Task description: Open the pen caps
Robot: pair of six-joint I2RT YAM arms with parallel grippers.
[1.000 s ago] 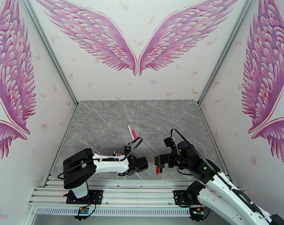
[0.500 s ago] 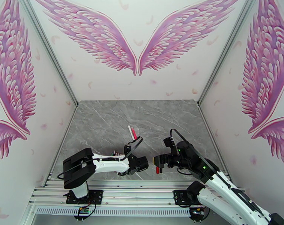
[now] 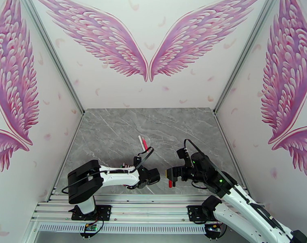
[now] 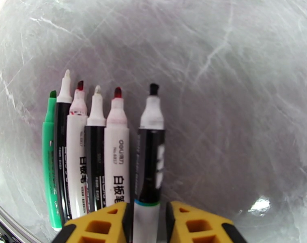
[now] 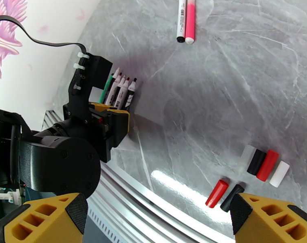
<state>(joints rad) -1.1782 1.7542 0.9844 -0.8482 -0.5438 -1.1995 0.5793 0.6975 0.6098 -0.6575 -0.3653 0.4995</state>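
Several uncapped pens lie side by side on the grey marble table, tips pointing away. My left gripper straddles the rightmost black pen, its yellow fingers close on either side with a thin gap. In the top view the left gripper sits low by that row. My right gripper is wide open and holds nothing. Just ahead of it lie pen caps: a red cap and a black cap, then a row of several more caps.
Two capped pens, one white and black, one pink, lie together farther out at the table's middle. The aluminium rail runs along the near edge. White walls with pink wings enclose the table.
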